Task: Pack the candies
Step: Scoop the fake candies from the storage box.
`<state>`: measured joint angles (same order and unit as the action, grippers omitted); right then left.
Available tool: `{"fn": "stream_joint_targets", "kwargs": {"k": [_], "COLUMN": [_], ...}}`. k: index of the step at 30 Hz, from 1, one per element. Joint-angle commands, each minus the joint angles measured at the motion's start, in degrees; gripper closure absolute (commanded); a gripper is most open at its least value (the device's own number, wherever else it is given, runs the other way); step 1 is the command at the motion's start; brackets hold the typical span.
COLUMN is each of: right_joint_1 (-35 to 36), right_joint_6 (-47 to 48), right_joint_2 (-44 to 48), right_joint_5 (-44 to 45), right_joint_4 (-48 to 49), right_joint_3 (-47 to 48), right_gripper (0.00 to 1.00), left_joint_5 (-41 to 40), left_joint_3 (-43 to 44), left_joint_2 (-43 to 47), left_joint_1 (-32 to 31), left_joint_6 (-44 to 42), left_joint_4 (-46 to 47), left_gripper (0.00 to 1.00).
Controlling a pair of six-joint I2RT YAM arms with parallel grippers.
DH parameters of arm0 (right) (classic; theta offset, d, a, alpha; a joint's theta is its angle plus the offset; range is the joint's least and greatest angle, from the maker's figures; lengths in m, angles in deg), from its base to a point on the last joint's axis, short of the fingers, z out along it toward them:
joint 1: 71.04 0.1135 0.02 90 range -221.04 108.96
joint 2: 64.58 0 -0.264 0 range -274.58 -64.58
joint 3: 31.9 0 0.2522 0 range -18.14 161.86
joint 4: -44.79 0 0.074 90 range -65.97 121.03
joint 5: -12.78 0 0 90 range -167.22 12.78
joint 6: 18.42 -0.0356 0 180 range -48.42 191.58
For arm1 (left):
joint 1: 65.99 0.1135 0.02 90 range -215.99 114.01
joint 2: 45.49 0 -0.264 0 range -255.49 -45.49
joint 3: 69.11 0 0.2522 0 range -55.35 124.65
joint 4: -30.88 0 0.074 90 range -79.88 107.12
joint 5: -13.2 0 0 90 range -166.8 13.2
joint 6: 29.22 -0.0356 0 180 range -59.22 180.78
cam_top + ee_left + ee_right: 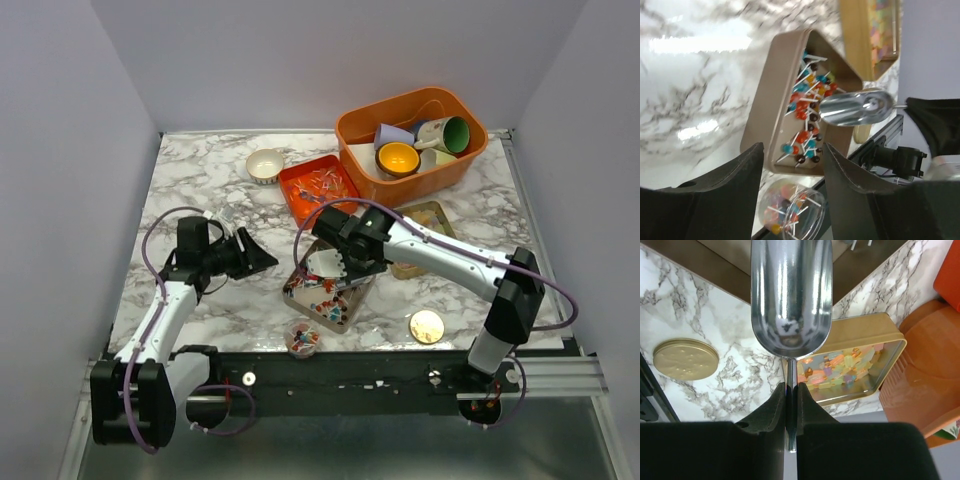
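Observation:
Tiny red, blue and dark candies on sticks lie in a brown tray at the table's middle, also in the left wrist view. My right gripper is shut on the handle of a metal scoop, held over that tray; the scoop's bowl is empty. A small clear cup holding some candies stands just in front of the tray. My left gripper is open and empty, left of the tray; the cup shows between its fingers. Pastel gummies fill a gold tin.
An orange bin with coloured cups stands at the back right. A red tray with more candies and a white bowl lie behind the brown tray. A round gold disc lies near the front edge.

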<state>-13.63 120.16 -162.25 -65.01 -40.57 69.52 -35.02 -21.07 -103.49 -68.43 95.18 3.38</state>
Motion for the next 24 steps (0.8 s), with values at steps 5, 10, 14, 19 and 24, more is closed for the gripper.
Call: {"fn": "stream_joint_targets", "kwargs": {"k": [5, 10, 14, 19, 24], "right_joint_1": [0.16, 0.16, 0.25, 0.16, 0.25], "right_joint_6": [-3.4, -5.33, -7.44, -7.97, -7.01], "right_joint_2": [-4.72, -7.01, -9.03, -10.78, -14.12], "right_joint_5": [8.62, 9.24, 9.94, 9.94, 8.71], "right_joint_4": [-4.25, -8.64, -11.9, -13.49, -13.05], "right_joint_3": [3.92, 6.12, 9.1, 9.38, 9.81], "right_gripper": [0.99, 0.99, 0.99, 0.99, 0.99], "left_joint_5": [-2.76, -2.67, -2.76, -2.76, -2.32], "left_joint_3": [-6.6, -6.86, -7.21, -6.6, -5.98], "left_joint_2": [1.13, -0.97, -3.17, -5.45, -6.6], "left_joint_1": [-0.11, -0.2, -1.6, -3.27, -3.45], "left_joint_6": [6.21, 7.53, 8.24, 8.41, 7.44], "left_joint_4": [2.22, 2.48, 3.45, 4.33, 3.81], "left_gripper": [0.42, 0.43, 0.44, 0.45, 0.45]}}
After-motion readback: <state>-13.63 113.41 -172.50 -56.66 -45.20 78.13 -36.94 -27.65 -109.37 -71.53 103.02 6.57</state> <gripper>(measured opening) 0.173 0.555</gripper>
